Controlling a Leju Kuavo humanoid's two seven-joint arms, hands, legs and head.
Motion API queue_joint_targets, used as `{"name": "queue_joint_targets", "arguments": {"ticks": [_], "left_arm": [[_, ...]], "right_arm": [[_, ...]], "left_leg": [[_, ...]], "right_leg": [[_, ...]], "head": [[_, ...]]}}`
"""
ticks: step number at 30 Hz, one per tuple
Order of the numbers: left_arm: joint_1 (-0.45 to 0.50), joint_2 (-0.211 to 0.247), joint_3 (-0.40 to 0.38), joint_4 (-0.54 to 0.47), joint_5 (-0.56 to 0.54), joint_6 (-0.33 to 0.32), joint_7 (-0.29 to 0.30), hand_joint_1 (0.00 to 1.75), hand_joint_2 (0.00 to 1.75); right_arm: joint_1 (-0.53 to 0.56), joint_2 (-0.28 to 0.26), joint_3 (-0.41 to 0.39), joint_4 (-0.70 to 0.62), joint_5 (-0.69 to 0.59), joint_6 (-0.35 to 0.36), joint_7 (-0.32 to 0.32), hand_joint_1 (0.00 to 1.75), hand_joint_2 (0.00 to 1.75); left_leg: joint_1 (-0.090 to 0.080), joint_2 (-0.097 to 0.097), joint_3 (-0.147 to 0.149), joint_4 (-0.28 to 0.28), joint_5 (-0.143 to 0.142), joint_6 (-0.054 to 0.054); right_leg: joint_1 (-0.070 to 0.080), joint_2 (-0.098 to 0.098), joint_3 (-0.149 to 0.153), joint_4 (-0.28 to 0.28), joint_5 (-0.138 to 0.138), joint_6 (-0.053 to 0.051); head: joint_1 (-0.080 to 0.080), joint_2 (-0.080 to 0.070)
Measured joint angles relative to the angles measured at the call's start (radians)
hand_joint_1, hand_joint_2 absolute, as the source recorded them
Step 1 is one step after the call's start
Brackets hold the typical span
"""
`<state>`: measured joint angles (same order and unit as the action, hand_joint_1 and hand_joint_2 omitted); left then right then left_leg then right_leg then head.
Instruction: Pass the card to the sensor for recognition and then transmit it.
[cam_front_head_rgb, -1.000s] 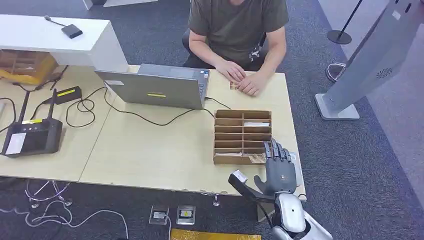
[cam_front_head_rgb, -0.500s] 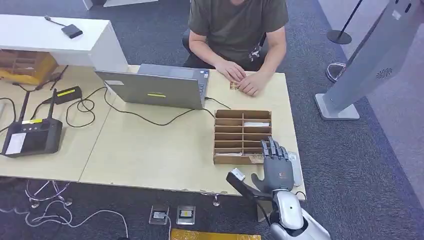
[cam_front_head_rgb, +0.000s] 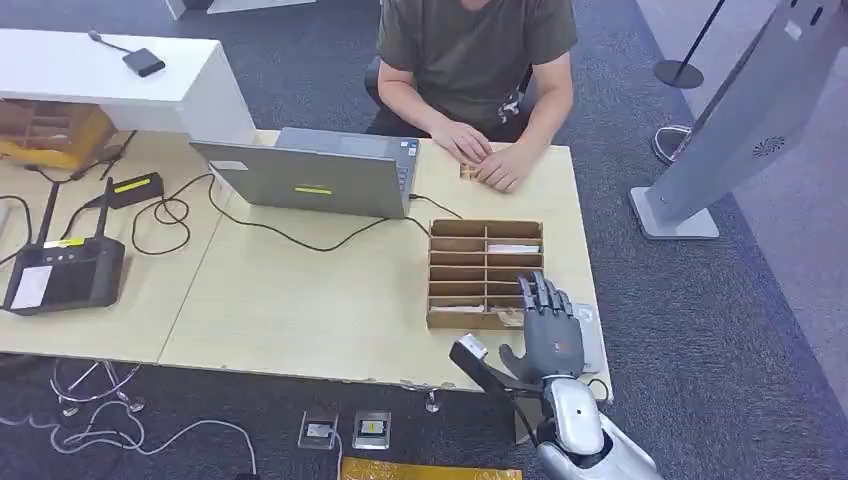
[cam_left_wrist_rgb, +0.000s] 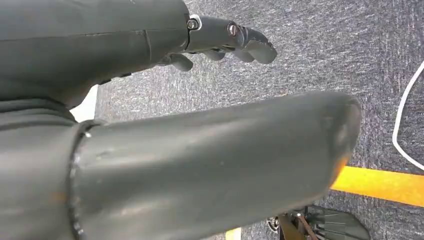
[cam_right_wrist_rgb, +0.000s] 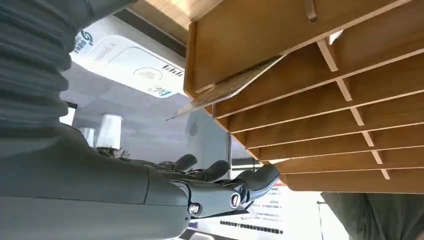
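Head view had a light wooden table (cam_front_head_rgb: 300, 300) sitting on dark grey carpet (cam_front_head_rgb: 720, 330), with a white counter (cam_front_head_rgb: 110, 75) off at the far left and a tilted grey kiosk stand (cam_front_head_rgb: 745, 120) on the right. A person (cam_front_head_rgb: 470, 60) sat at the far edge of the table, both of their hands resting on the tabletop next to a small tan item I couldn't make out. An open grey laptop (cam_front_head_rgb: 320, 175) was in front of them, black cables (cam_front_head_rgb: 250, 225) snaking across the wood, and a black handheld controller (cam_front_head_rgb: 65, 270) with two antennas lay near the left end.

The wooden slotted organizer (cam_front_head_rgb: 485, 272) stood on the right part of the table. The right hand (cam_front_head_rgb: 545, 330) was over the near right corner of it, fingers spread straight and grasping nothing. The card (cam_front_head_rgb: 513, 317) was poking out of the nearest slot, right by those fingers; I couldn't tell if they touched it. In the right wrist view the card (cam_right_wrist_rgb: 225, 90) stuck out at a slant from the organizer's edge compartment, and the white card sensor (cam_right_wrist_rgb: 130, 67) lay flat just beside the organizer.

Left hand (cam_left_wrist_rgb: 220, 42) hung over the carpet, fingers loosely apart, nothing in them. A yellow floor stripe (cam_left_wrist_rgb: 385, 185) ran past it.
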<state>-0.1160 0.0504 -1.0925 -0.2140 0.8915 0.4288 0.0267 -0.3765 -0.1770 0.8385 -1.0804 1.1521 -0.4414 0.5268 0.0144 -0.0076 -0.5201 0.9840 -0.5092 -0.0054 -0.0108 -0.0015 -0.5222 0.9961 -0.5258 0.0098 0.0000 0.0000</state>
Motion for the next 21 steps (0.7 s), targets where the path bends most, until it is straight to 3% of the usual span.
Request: {"name": "queue_joint_targets", "arguments": {"ticks": [21], "left_arm": [[0.0,0.0,0.0,0.0,0.008,0.0,0.006,0.0,0.0]], "right_arm": [[-0.009,0.008,0.011,0.014,-0.012,0.0,-0.004,0.05,1.75]], "left_leg": [[0.0,0.0,0.0,0.0,0.0,0.0]], "right_leg": [[0.0,0.0,0.0,0.0,0.0,0.0]], "head": [[0.0,0.0]]}}
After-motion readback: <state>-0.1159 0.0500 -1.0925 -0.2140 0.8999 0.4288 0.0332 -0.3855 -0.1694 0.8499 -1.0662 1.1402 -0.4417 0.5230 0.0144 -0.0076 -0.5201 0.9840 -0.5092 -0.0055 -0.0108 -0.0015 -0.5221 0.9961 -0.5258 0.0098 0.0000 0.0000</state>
